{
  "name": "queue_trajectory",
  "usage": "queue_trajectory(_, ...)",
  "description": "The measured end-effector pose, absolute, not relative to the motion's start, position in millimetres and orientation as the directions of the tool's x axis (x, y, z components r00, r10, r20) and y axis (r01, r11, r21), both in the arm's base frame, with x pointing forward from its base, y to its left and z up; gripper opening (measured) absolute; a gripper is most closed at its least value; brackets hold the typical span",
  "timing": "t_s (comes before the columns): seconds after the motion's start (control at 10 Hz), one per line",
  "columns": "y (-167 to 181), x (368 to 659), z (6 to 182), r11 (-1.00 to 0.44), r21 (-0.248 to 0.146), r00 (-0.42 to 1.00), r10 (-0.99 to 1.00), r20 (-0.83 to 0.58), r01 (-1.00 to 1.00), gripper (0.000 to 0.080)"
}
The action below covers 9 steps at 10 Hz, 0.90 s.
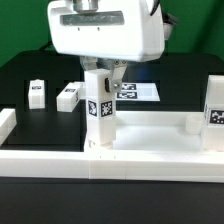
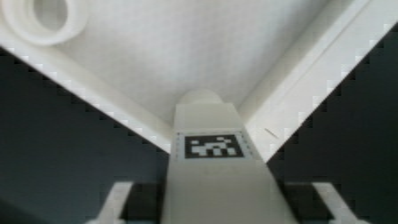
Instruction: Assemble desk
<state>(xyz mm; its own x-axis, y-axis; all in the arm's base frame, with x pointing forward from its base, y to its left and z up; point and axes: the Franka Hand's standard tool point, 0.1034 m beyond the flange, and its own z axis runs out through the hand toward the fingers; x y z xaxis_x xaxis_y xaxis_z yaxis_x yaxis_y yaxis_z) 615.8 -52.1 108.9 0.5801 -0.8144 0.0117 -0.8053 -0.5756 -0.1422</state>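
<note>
White plastic rectangular tray-like tabletop (image 1: 150,128) lies flat at approx 4 o'clock in the exterior view, smooth matte surface w/ a raised rim. In the wrist view the tabletop (image 2: 196,50) shows a round moulded socket (image 2: 43,22) near one edge, and two rim lines converge at a corner.

White square-section upright leg (image 1: 101,110) stands vertical at centre frame, black-white tag facing the camera, lower end at the tabletop's 9 o'clock end. Wrist view: the upright leg (image 2: 215,170) runs away from the lens and its far end sits in that corner.

A 2nd white square corner leg (image 1: 214,110) w/ tag stands at the tabletop's 3 o'clock end. Two short white loose legs (image 1: 38,92) (image 1: 68,96) lie on the black table (image 1: 30,70) at approx 10 o'clock, just beside each other.

White boxy gripper (image 1: 103,76) hangs at 12 o'clock directly over the upright leg, whose top goes up btwn the fingers (image 2: 121,203). A dark strip shows on each side of the leg, but it is clamped.

Long white border wall (image 1: 60,160) runs along 6 o'clock. The marker board (image 1: 143,91) lies flat behind.
</note>
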Motion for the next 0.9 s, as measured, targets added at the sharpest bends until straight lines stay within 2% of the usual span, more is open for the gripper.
queue_trajectory(0.1, -51.2, 615.9, 109.0, -0.496, -0.143, 0.501, -0.865, -0.002, -0.857, 0.0290)
queue_trajectory(0.2, -51.2, 616.0, 109.0, -0.474, -0.143, 0.479, -0.878, -0.005, -0.869, 0.0290)
queue_trajectory(0.4, -51.7, 616.0, 109.0, -0.519, -0.143, 0.524, -0.852, 0.002, -0.843, 0.0290)
queue_trajectory(0.5, -54.4, 616.3, 109.5, -0.587, -0.143, 0.592, -0.806, 0.016, -0.797, 0.0290)
queue_trajectory(0.6, -55.0, 616.3, 109.4, -0.641, -0.142, 0.644, -0.764, 0.027, -0.754, 0.0527)
queue_trajectory(0.7, -54.4, 616.3, 109.4, -0.670, -0.140, 0.673, -0.739, 0.032, -0.729, 0.0622)
queue_trajectory(0.9, -54.6, 616.3, 109.4, -0.759, -0.135, 0.760, -0.648, 0.050, -0.637, 0.0646)
